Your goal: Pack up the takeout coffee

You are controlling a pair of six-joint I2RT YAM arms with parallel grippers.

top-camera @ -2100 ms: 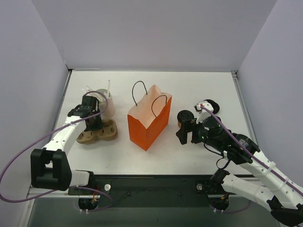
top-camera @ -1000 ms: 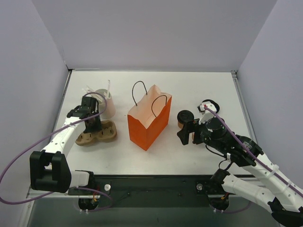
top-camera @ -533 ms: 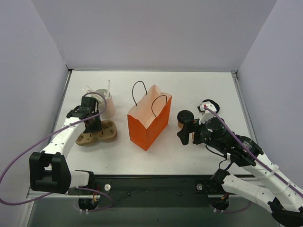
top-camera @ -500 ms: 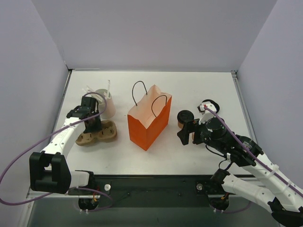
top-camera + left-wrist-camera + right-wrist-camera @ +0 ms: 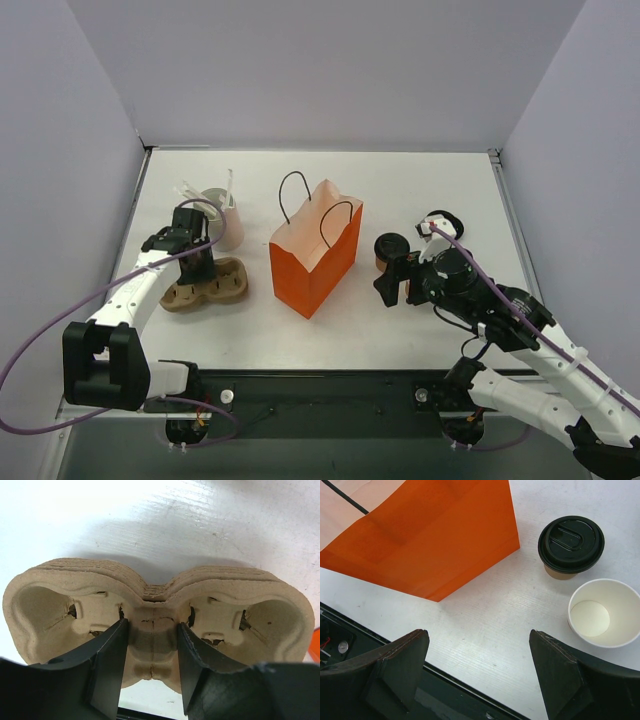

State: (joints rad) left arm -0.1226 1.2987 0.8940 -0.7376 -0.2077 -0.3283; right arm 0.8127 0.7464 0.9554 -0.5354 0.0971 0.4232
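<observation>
- Takeout coffee [image 5: 571, 544]: tan paper cup, black lid on; upright on the bench [image 5: 420, 180]; right of the orange bag [image 5: 315, 262], near it but apart; outside the bag
- lidless cup [image 5: 604, 612]: upright just beside the coffee, on the side away from the bag; open top, white inside; a sliver of bench shows between the two in the right wrist view
- right fingers [image 5: 395, 672]: spread wide, nothing held; bare bench between them; they hang above the bench near the coffee without touching it; the coffee sits ahead of them and off to one side, not between them
- left fingers [image 5: 107, 665]: about half open; set either side of the narrow middle bridge of the pulp carrier [image 5: 50, 600]; inner faces sit close to that bridge, not yet clamped on it
- pulp carrier: two wells; several nested in a stack, layered edges showing along the far rim; on the bench at the left, well apart from the coffee, the bag between
- white cup of stirrers [image 5: 222, 212]: upright just behind the carrier
- orange bag: upright, mouth open, black cord handles standing up
</observation>
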